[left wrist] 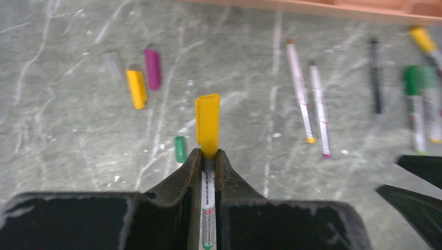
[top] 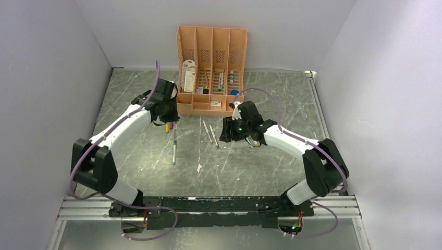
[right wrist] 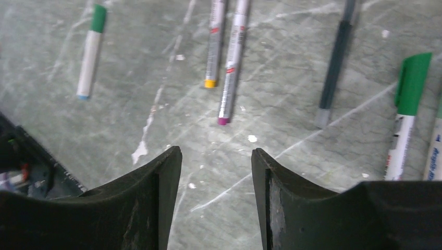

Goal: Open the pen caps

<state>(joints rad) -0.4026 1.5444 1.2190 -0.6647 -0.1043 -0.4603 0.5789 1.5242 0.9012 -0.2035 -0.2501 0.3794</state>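
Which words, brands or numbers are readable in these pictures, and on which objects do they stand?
No text is legible.
Yellow-capped pen: red and green barrel print, blurred.
Green-capped pen: red and dark print, blurred.
Pen at right edge: blue lettering, blurred.
Card packet in organiser: print too small.

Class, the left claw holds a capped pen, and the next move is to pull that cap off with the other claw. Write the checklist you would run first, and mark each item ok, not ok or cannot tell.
1. Left claw shut on the pen: ok.
2. Yellow cap sticks out beyond the fingertips, free to grab: ok.
3. Right claw open and empty: ok.
4. Right claw lined up with the yellow cap: not ok; it hangs over other pens, apart from the left claw.
5. Left grip firm enough to resist a pull: cannot tell.
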